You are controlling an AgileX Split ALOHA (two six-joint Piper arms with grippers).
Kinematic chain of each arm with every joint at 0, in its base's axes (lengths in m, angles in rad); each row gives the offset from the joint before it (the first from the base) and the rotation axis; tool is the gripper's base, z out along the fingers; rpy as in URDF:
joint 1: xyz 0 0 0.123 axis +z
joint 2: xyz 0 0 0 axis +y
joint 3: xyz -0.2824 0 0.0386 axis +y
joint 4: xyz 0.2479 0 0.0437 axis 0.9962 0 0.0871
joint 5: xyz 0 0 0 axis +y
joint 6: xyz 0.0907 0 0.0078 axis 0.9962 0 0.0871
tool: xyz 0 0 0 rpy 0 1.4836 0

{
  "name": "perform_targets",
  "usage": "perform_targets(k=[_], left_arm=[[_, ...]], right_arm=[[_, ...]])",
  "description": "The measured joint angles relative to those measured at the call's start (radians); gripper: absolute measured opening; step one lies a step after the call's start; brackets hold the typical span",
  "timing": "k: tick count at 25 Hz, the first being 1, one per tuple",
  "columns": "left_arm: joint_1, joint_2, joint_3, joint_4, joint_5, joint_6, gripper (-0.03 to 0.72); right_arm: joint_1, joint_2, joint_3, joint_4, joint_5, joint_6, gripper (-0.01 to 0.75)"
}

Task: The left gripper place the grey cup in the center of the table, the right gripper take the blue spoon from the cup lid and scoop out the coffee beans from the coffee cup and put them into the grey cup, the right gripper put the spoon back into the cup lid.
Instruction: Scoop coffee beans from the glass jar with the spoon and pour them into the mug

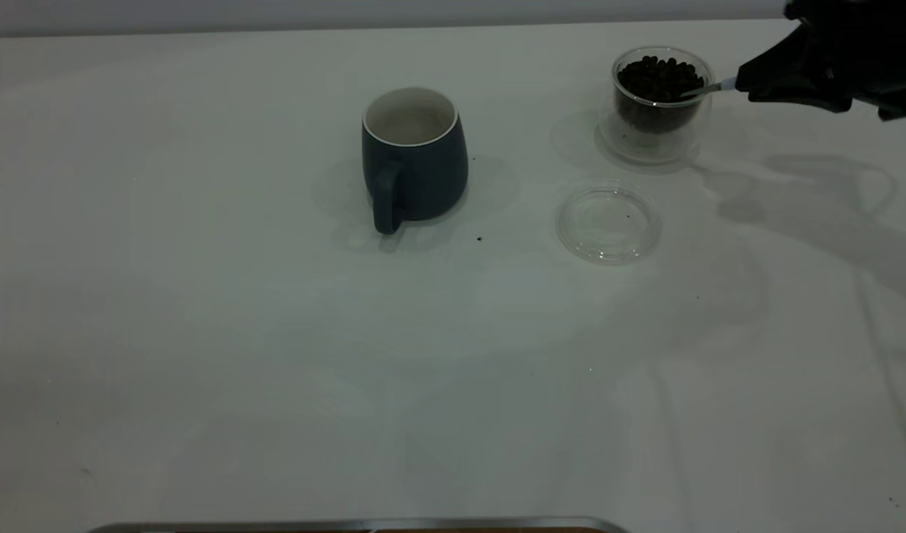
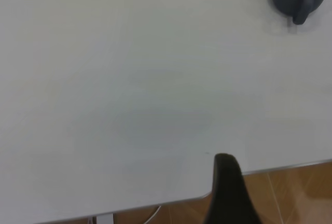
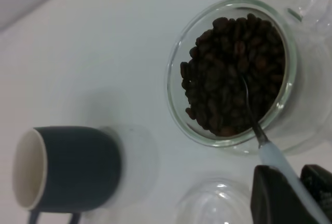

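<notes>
While right gripper [image 1: 745,83] fingers pinch blue spoon [image 3: 270,151], metal bowl digs glossy coffee beans [image 1: 659,78]; left fingers unclear.

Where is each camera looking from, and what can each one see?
Exterior view: outside the rig, above the table, facing the grey cup, cup lid and coffee cup; right end effector shows.
Left wrist view: on the left arm near the table edge; one black finger shows.
Right wrist view: above the coffee beans; its fingers grip the blue spoon.
Shared: all three show the grey cup.
</notes>
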Motion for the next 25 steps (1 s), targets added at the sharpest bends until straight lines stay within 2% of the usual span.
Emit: perform_targets(k=[10, 17, 25], left_arm=[[0.000, 0.000, 0.000, 0.000, 0.000, 0.000, 0.555], [0.000, 0.000, 0.000, 0.000, 0.000, 0.000, 0.555], [0.000, 0.000, 0.000, 0.000, 0.000, -0.002, 0.555]], right_arm=[[-0.061, 0.085, -0.041, 0.000, 0.188, 0.059, 0.103], [-0.088, 0.086, -0.041, 0.000, 0.241, 0.071, 0.103], [-0.104, 0.086, -0.041, -0.001, 0.252, 0.078, 0.103]])
